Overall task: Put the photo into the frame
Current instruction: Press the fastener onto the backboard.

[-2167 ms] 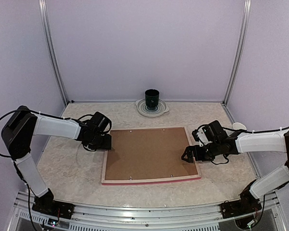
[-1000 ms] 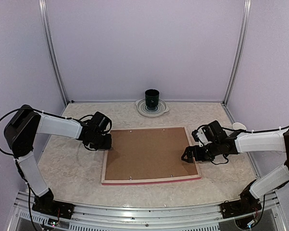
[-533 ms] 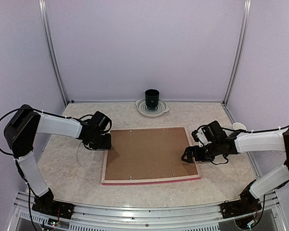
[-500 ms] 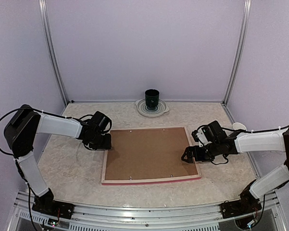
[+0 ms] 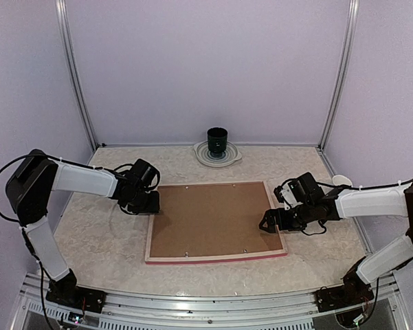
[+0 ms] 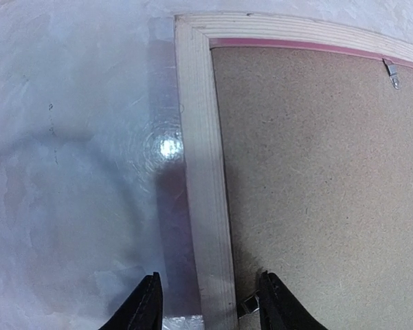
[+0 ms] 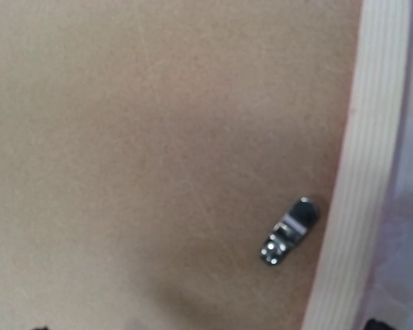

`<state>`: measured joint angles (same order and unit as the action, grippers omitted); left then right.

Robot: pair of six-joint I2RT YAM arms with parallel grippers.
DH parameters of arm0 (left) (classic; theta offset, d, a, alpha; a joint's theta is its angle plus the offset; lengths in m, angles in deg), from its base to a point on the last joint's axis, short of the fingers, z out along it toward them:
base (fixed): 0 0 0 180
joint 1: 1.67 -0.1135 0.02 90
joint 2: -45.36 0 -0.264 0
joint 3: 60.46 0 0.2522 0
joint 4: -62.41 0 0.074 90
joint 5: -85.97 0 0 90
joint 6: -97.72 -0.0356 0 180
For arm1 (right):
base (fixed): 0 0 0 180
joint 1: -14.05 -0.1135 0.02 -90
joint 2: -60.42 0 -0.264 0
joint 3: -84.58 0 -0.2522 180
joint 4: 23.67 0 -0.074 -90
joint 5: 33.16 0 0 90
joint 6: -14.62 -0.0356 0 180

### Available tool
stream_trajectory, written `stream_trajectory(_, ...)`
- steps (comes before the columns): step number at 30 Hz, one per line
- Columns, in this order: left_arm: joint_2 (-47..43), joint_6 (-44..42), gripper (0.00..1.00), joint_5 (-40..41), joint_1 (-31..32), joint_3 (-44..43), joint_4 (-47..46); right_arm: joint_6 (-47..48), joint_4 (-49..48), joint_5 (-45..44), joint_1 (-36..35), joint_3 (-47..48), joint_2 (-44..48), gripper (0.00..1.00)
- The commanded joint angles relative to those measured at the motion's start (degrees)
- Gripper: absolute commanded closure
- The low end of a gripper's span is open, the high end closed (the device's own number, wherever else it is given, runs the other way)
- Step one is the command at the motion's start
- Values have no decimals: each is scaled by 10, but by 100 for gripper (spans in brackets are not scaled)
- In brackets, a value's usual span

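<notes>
Face down on the marbled table (image 5: 103, 240), the frame (image 6: 203, 172) shows its pale wood back, with the brown backing board (image 5: 213, 218) seated inside the rim. The left gripper (image 6: 211, 308) stands over the frame's left side with its jaws partly open. They straddle the rim without pinching it: one fingertip (image 6: 150, 306) hangs over bare table just outside the wood, the other (image 6: 271, 302) over the board just inside it. A small metal tab (image 6: 247, 302) sits right against that inner fingertip.

The right gripper (image 5: 271, 223) hovers at the opposite side with its jaws spread wide. In its wrist view only their tips show, at the bottom corners. A second retaining tab (image 7: 288, 231) lies between them, angled across the board just inside the rim.

The photo appears in none of the views, and whether it already lies beneath the board cannot be told.

The work in hand looks to be at the tabs that hold the back. If the print is still outside, the next move calls for turning each tab clear of the rim and then lifting the board out. Each tab is small and sits flush, so a fingertip must come down precisely beside it.

Beyond both sets of jaws, a dark cup (image 5: 217, 136) stands on a plate (image 5: 201, 155).
</notes>
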<state>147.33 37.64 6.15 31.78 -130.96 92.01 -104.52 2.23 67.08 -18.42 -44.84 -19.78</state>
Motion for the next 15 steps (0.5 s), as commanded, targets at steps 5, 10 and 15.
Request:
stream_trajectory(5,-4,-5,56,-33,3,6,7,7,-5,-1,5,-1,-1,1)
stream_trajectory(10,-2,-6,59,-29,3,6,12,7,-5,-1,5,0,-1,1)
stream_trajectory(15,-2,-5,62,-27,3,13,14,7,-6,0,5,1,-2,1)
